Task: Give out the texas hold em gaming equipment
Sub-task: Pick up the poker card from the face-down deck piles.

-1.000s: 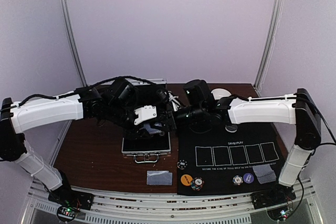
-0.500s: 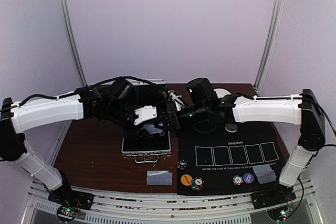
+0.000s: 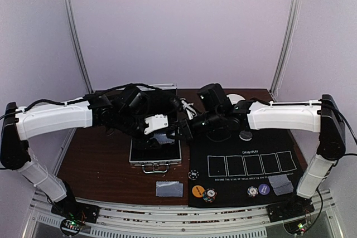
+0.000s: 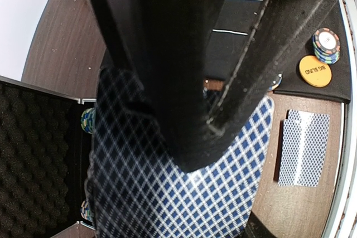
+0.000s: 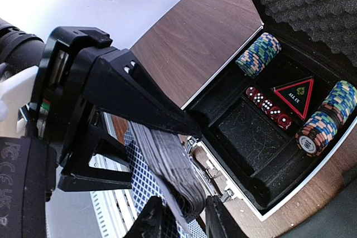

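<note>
My left gripper (image 3: 166, 132) is shut on a deck of blue-diamond-backed cards (image 4: 184, 193) and holds it above the front of the open case (image 3: 155, 157). My right gripper (image 5: 183, 218) is open, and its fingertips (image 5: 150, 218) straddle the free end of that deck (image 5: 173, 165). Two cards (image 3: 169, 189) lie on the wood and two more (image 3: 281, 184) lie on the mat's right corner. An orange disc (image 3: 197, 190), a chip stack (image 3: 210, 195), a second stack (image 3: 252, 192) and a purple disc (image 3: 264, 189) sit along the mat's near edge.
The black mat (image 3: 245, 143) covers the right half, with a dark disc (image 3: 246, 135) at its back. The case tray (image 5: 262, 132) holds chip stacks (image 5: 257, 54), red dice (image 5: 269, 107) and a triangle marker (image 5: 294, 94). A white-and-orange bowl (image 3: 234, 99) stands behind the right arm.
My right gripper has barely moved, and its fingers still flank the deck's end. The left gripper has barely shifted, still holding the deck.
</note>
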